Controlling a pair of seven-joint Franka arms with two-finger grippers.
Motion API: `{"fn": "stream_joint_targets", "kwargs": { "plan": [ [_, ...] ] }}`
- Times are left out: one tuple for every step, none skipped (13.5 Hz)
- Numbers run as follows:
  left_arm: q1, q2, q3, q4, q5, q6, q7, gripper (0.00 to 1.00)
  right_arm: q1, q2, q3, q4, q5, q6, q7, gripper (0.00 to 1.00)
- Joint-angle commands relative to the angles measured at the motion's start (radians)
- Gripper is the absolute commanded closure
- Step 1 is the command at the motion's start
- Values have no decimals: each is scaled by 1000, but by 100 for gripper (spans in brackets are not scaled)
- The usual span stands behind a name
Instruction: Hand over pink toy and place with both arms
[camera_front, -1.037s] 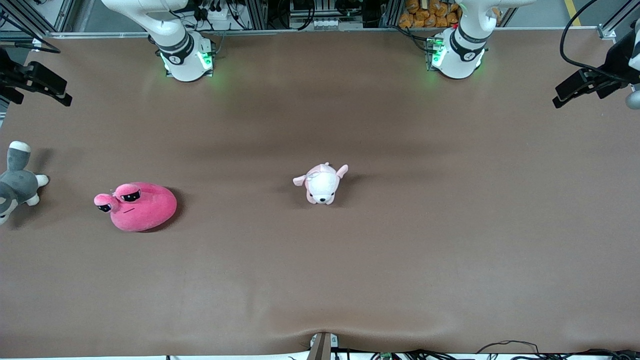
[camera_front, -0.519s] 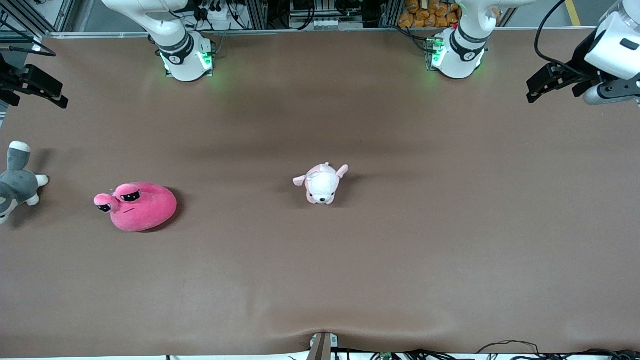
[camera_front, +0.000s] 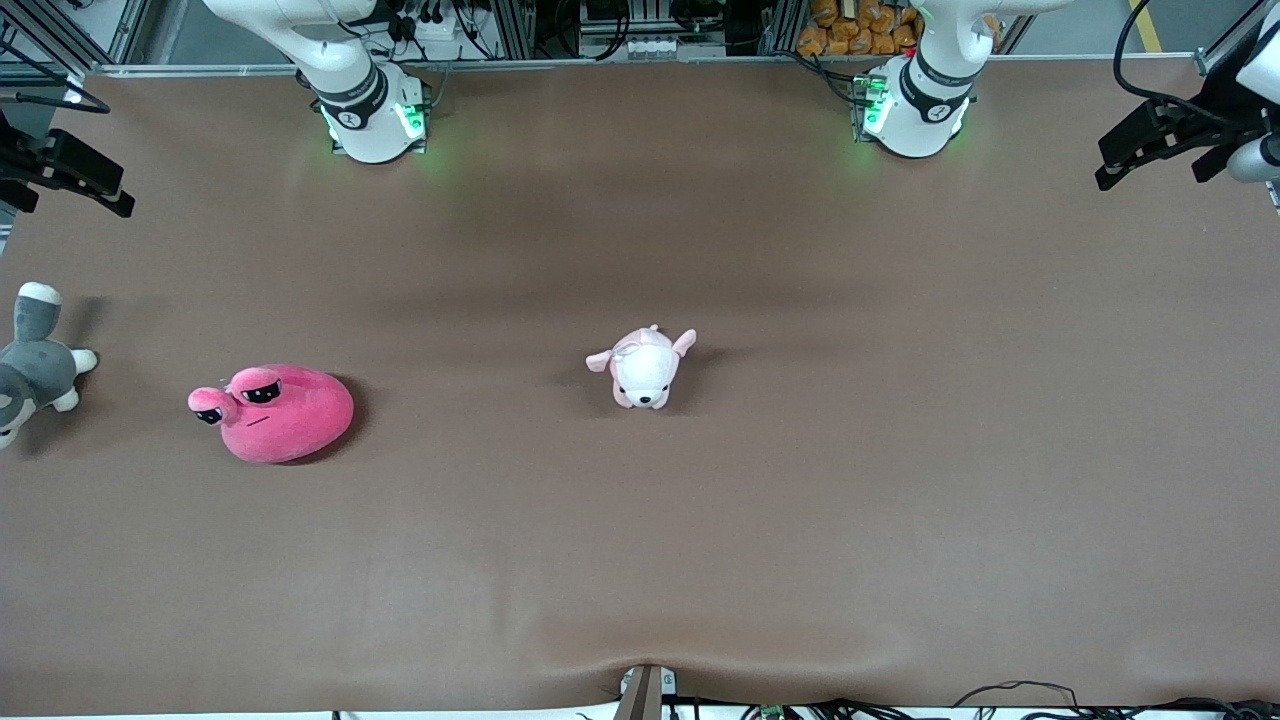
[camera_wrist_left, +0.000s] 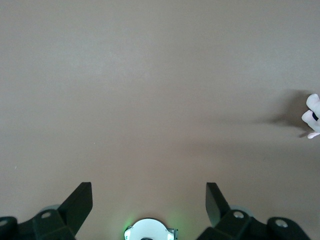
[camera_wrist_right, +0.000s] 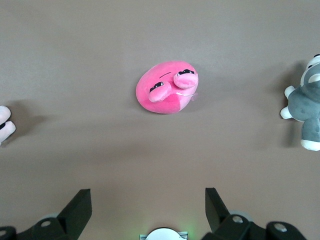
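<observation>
The pink toy (camera_front: 272, 413) is a hot-pink plush blob with two eye stalks. It lies on the brown table toward the right arm's end, with nothing touching it. It also shows in the right wrist view (camera_wrist_right: 167, 94), well ahead of the fingers. My right gripper (camera_front: 75, 175) hangs open and empty high over the right arm's end of the table; in its own view it is (camera_wrist_right: 147, 200). My left gripper (camera_front: 1150, 150) hangs open and empty high over the left arm's end; in its own view it is (camera_wrist_left: 148, 200).
A pale pink-and-white plush dog (camera_front: 645, 368) lies at mid-table; its paw shows in the left wrist view (camera_wrist_left: 312, 116). A grey-and-white plush animal (camera_front: 30, 370) lies at the edge of the right arm's end, beside the pink toy. The arm bases (camera_front: 365, 110) (camera_front: 915, 100) stand along the table's robot edge.
My left gripper swung in toward the table's middle, then back out toward the table's end. My right gripper shifted slightly. The toys have not moved.
</observation>
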Motion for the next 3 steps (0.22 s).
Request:
{"fn": "stream_joint_targets", "kwargs": {
  "plan": [
    [2,14,5,34,-4,-29,15,0,-18,11,8,28,7,-11,-15,0],
    [0,22,5,54,-7,-29,15,0,-18,11,8,30,7,-10,-15,0],
    [-1,37,5,65,-7,-32,14,0,-18,11,8,30,7,-11,-15,0]
  ]
}}
